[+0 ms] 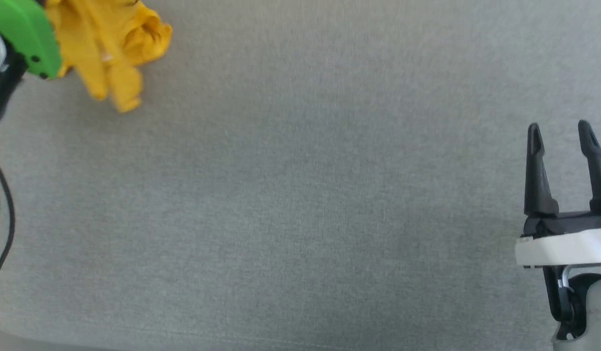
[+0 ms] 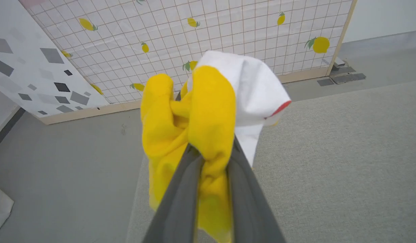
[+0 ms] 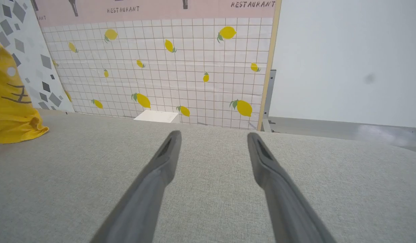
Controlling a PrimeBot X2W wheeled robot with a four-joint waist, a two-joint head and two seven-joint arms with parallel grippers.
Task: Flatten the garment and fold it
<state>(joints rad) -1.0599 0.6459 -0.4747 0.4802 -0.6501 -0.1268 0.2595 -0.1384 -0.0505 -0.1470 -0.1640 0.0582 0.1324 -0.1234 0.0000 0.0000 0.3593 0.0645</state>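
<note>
Garment [image 1: 110, 48] is hanging bunched from the left gripper [image 2: 214, 150], which is clenching it; the right gripper [image 1: 559, 126] is hovering spread and empty, well apart on its right.

The bright yellow fabric T-shirt [image 2: 208, 111], bunched with white and red print showing, is pinched between the left gripper's [image 2: 214, 152] fingers.

Grey fabric surface [image 1: 300, 195], yellow garment [image 1: 110, 48] — bunched — touching it

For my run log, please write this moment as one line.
left end effector: shut on garment | right end effector: open, empty | garment: bunched
</note>
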